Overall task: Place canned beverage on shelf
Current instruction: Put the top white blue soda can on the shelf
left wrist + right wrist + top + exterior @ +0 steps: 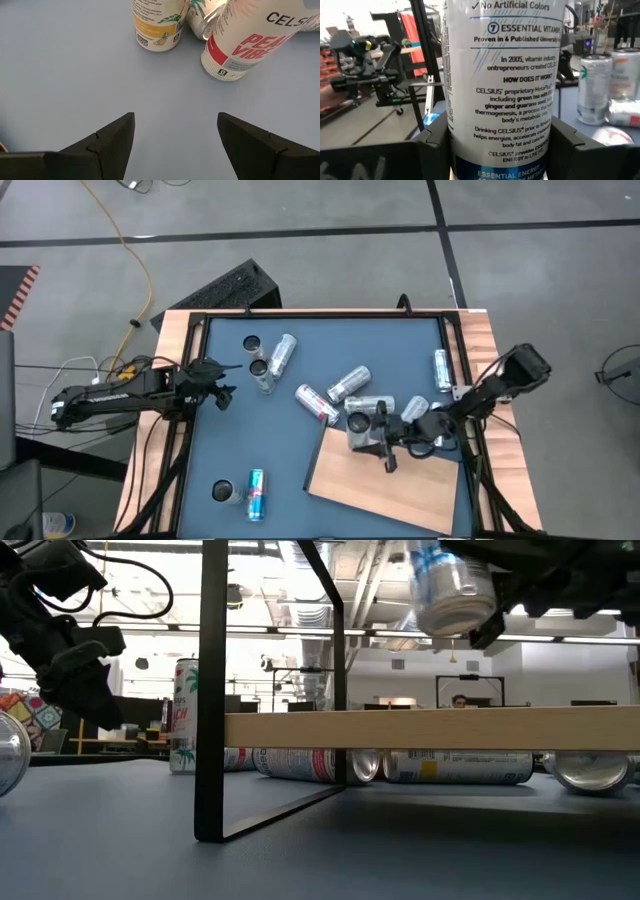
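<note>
My right gripper (381, 442) holds a white-and-blue Celsius can (502, 90), fingers clamped on either side of its lower body; my right wrist view shows the label text up close, which no other view gives. The low view shows that the can (452, 588) is lifted clear above the shelf (430, 730), a light wooden board raised on a black frame (212, 700), with several cans lying on the tabletop behind it. From the high view the shelf (390, 485) sits near the front right corner of the tabletop (215, 445), and my right gripper is over its back edge.

My left gripper (215, 385) hovers near the tabletop's left edge, fingers (107, 142) parted about midway and holding nothing. My left wrist view shows a yellow-labelled can (156, 24) and a white Celsius can with red lettering (250, 37) just ahead, apart from my fingers.

The high view also shows loose cans around the middle of the tabletop, one near the right edge (441, 370), and a blue can (256, 494) lying beside an upright one (223, 492) near the front left.
</note>
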Robot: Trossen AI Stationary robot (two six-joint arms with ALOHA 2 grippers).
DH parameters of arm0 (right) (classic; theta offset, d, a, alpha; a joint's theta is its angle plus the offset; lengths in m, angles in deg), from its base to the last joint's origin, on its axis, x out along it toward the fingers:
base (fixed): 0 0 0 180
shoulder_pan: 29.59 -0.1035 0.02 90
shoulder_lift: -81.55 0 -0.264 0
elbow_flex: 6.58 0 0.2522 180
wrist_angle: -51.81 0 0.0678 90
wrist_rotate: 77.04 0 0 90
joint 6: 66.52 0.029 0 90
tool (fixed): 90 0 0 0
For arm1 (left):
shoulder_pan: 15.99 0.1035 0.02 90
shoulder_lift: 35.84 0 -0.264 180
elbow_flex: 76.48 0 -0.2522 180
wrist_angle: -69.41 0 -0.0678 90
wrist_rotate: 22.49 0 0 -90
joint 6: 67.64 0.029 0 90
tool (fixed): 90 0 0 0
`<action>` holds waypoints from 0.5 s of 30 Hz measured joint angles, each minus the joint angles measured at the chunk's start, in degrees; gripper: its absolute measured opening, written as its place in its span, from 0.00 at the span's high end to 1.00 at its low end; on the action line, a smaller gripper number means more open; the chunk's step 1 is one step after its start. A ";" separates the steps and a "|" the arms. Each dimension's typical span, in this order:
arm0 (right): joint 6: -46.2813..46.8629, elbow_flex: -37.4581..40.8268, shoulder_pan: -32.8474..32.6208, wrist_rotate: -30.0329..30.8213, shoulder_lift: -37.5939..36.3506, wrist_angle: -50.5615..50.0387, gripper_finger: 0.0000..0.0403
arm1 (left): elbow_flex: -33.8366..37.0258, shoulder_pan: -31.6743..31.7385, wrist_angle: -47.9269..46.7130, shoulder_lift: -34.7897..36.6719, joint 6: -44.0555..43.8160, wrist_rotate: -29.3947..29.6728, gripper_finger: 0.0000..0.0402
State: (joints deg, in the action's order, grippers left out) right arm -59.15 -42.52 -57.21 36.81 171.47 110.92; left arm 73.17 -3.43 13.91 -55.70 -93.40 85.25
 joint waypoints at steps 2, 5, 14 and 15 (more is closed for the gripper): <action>-1.11 -0.19 0.05 0.05 3.31 4.44 0.49 | -0.01 0.02 0.04 0.00 -0.02 0.01 0.33; -2.65 -0.26 -0.33 0.14 8.99 12.66 0.49 | -0.01 0.02 0.04 0.00 -0.15 0.01 0.33; -5.38 -6.89 0.30 5.13 21.28 16.12 0.47 | 0.00 0.02 0.00 0.00 0.00 0.01 0.33; -6.30 -7.75 0.36 5.25 21.83 16.18 0.47 | -0.01 0.02 -0.02 0.00 0.00 0.01 0.33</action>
State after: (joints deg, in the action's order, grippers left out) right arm -65.45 -50.27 -56.85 42.06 193.30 127.10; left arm 73.16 -3.41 13.89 -55.70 -93.40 85.26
